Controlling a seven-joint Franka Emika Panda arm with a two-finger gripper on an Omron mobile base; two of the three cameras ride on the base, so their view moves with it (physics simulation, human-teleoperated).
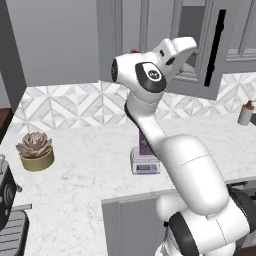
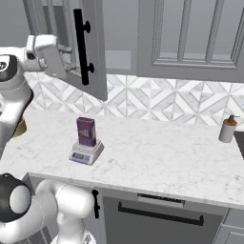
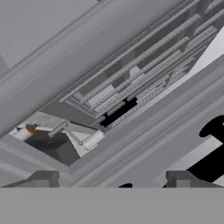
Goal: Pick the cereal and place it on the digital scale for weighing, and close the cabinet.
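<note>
The dark purple cereal (image 2: 86, 131) stands upright on the digital scale (image 2: 86, 152) on the marble counter, partly hidden by my arm in the left base view, where the cereal (image 1: 144, 145) and scale (image 1: 145, 166) show beside it. The cabinet door (image 2: 97, 62) hangs open, its black bar handle (image 2: 82, 45) facing out. My white hand (image 1: 175, 50) is raised against the door's (image 1: 210, 80) outer side, near its free edge. The gripper (image 3: 116, 181) is open with nothing between its fingers, and the door frame lies close ahead of it.
A succulent in a yellow pot (image 1: 35, 150) sits at the counter's left. A soap dispenser (image 2: 228, 128) stands at the right, near the tiled wall. A dark appliance (image 1: 7, 200) is at the far left edge. More wall cabinets (image 2: 190, 38) hang to the right.
</note>
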